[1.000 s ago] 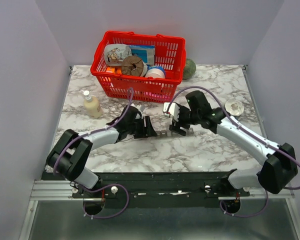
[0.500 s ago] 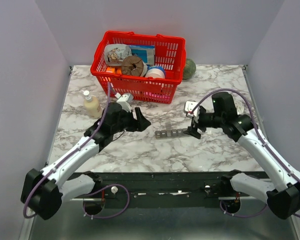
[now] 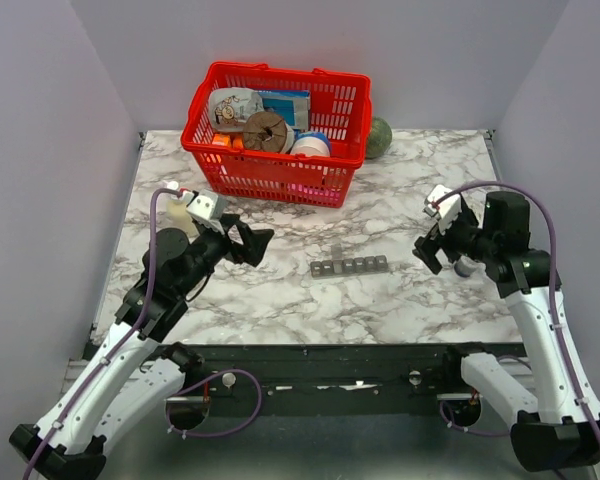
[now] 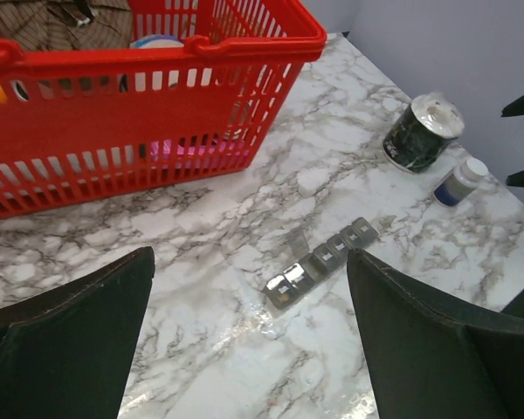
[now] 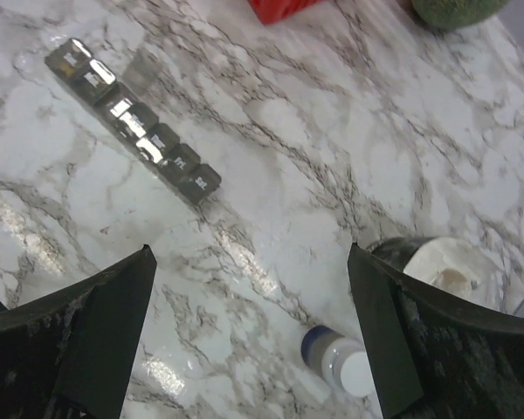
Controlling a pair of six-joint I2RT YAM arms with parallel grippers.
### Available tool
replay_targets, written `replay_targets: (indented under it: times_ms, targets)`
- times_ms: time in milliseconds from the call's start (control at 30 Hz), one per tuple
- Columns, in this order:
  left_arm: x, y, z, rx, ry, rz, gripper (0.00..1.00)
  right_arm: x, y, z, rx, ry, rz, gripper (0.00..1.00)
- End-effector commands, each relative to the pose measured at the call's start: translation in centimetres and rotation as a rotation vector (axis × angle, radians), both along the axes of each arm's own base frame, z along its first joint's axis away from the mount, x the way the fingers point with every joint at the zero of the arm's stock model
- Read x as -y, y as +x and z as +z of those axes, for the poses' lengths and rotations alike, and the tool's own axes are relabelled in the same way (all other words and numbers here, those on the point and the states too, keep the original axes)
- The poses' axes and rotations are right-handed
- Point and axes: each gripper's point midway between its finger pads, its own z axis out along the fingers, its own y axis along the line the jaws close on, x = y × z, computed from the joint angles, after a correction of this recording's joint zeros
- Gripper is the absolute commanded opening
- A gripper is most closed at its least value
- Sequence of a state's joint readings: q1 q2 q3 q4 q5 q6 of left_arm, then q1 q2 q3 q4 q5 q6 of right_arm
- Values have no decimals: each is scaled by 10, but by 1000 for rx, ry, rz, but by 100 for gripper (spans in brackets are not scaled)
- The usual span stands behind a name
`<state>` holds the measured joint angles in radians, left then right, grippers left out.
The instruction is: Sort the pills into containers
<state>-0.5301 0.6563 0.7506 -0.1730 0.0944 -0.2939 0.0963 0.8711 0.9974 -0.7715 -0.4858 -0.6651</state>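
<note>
Both pairs of jaws are spread wide and hold nothing. The narrow dark grey plastic strip of small square lidded compartments [image 3: 349,266] lies flat on the white marble-patterned counter [image 3: 280,300], between the left jaws and the right jaws and well apart from each. In the left wrist view it sits ahead of the left jaws, in line with their gap. One clear lid near one end of the strip stands raised. A red slatted plastic basket [image 3: 275,175] stands beyond the left jaws. A dark can with a silvery top [image 4: 422,133] and a small white-capped bottle [image 5: 341,362] stand near the right jaws.
</note>
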Motion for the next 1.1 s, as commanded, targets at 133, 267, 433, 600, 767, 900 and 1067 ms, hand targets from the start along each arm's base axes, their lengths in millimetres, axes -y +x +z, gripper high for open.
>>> replay_targets:
  times_ms: [133, 267, 433, 600, 767, 900, 1067]
  targets:
    - [-7, 1, -32, 18, 131, -9, 99, 116, 5, -48, -200, -108, -553, 100]
    - [-3, -1, -45, -1, 138, -36, 99, 153, 10, -69, -314, -68, -692, 99]
    - [-2, -2, -53, -13, 154, -46, 99, 175, 15, -101, -427, -65, -751, 97]
    - [-1, -2, -59, -31, 167, -52, 99, 178, 25, -119, -490, -40, -753, 92]
    - [2, -2, -60, -40, 163, -69, 99, 182, 33, -135, -523, -42, -756, 84]
    - [2, -2, -61, -46, 162, -70, 99, 185, 37, -141, -522, -48, -757, 81]
    - [5, -2, -62, -51, 159, -83, 99, 185, 43, -143, -518, -47, -744, 78]
